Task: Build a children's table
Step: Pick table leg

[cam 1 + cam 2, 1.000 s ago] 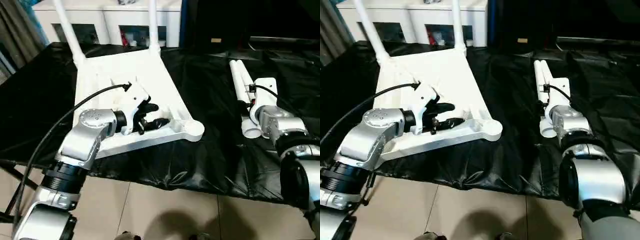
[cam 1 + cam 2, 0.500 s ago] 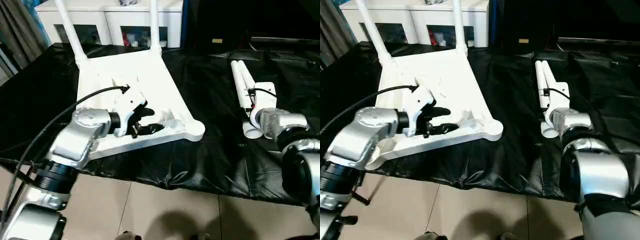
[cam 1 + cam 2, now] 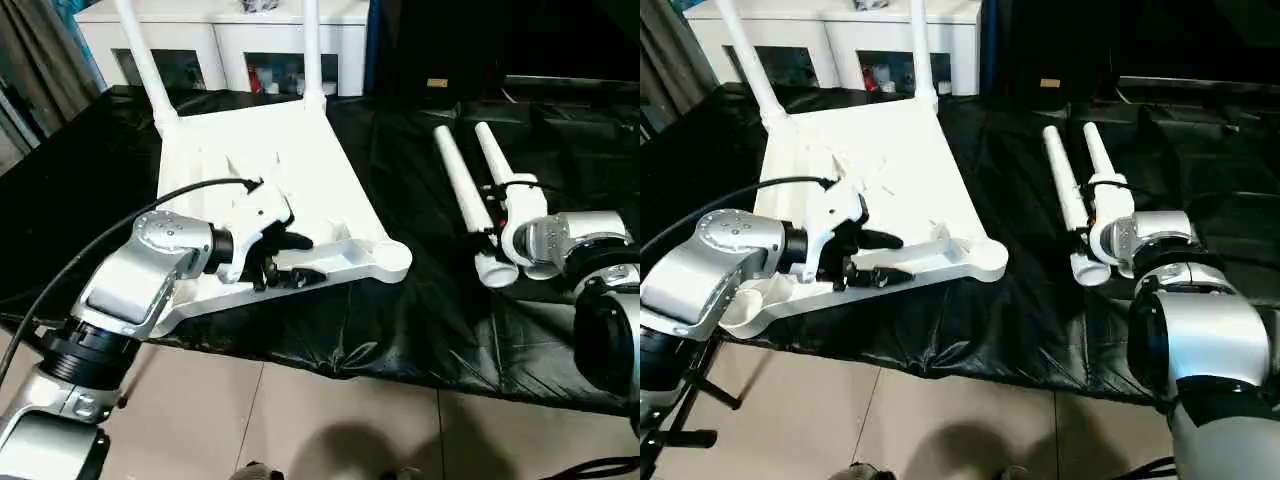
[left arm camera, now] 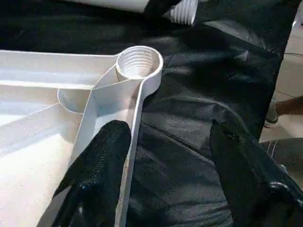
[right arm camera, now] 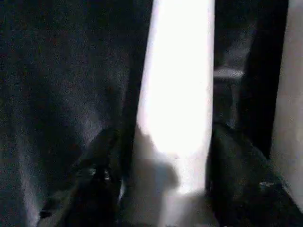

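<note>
Two head cameras sit side by side, looking forward and down over the silver forearms at the black-covered desk [image 3: 420, 300]. They share almost the whole scene: the upturned tabletop [image 3: 270, 160] on the left, two loose legs [image 3: 462, 190] on the right, a white cabinet [image 3: 840, 40] at the far edge, tiled floor nearest. The left wrist camera looks along the left claw [image 4: 165, 156] from very close at a threaded corner socket [image 4: 139, 64], the same near corner both head views show. The right wrist camera sits closer still, facing along one leg [image 5: 177, 85] that runs between its fingers [image 5: 94, 189].
</note>
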